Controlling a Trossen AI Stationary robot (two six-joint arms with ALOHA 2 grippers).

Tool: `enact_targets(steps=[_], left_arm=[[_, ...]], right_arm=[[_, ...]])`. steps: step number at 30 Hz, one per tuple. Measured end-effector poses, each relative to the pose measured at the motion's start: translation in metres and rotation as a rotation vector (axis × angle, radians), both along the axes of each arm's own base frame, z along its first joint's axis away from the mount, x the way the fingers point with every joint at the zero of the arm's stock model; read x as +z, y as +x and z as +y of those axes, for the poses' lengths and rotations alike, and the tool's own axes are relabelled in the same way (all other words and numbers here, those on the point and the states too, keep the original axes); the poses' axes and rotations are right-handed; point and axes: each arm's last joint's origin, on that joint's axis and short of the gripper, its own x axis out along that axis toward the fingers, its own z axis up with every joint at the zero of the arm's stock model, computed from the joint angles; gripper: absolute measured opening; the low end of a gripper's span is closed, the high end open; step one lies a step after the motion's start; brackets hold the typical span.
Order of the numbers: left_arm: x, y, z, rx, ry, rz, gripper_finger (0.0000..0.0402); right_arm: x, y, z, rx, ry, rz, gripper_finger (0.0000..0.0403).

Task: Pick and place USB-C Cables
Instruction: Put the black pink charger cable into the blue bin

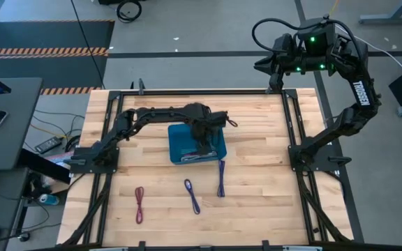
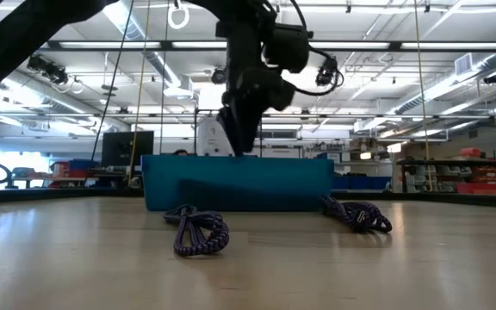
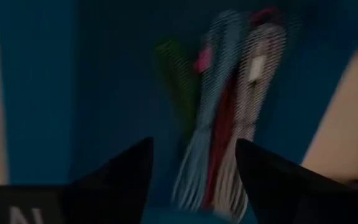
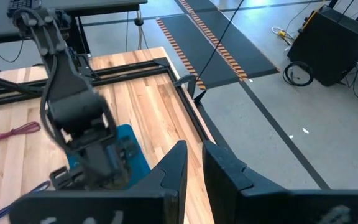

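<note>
Left gripper (image 3: 194, 180) open over binned USB-C cables (image 3: 219, 112)

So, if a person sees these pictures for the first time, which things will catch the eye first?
Probably the teal bin in the middle of the table, with the left gripper open right over the coloured cables lying inside it. Next, three loose cables on the bare wood in front: maroon, blue-purple and another blue-purple one.

My left gripper (image 1: 202, 148) covers part of the blue tray (image 1: 176, 136), its cables (image 3: 219, 124) still visible; three loose cables (image 1: 191, 195) lie on open table (image 1: 257, 125) nearby.
</note>
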Motion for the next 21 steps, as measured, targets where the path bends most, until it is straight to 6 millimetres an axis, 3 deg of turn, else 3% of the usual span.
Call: enact_targets(steps=[5, 8, 16, 21], left_arm=[[0.024, -0.018, 0.004, 0.134, 0.023, 0.166, 0.0227], [0.030, -0.021, -0.006, 0.159, 0.047, 0.202, 0.0223], [0.063, -0.042, -0.066, 0.104, 0.103, 0.139, 0.0222], [0.092, -0.083, -0.096, 0.279, 0.159, 0.076, 0.0222]], right_arm=[[0.000, 0.000, 0.000, 0.001, -0.002, 0.001, 0.0055], [0.000, 0.000, 0.000, 0.002, -0.004, 0.002, 0.0055], [0.000, 0.000, 0.000, 0.023, -0.040, 0.016, 0.0055], [0.000, 0.000, 0.000, 0.020, -0.042, 0.017, 0.0055]])
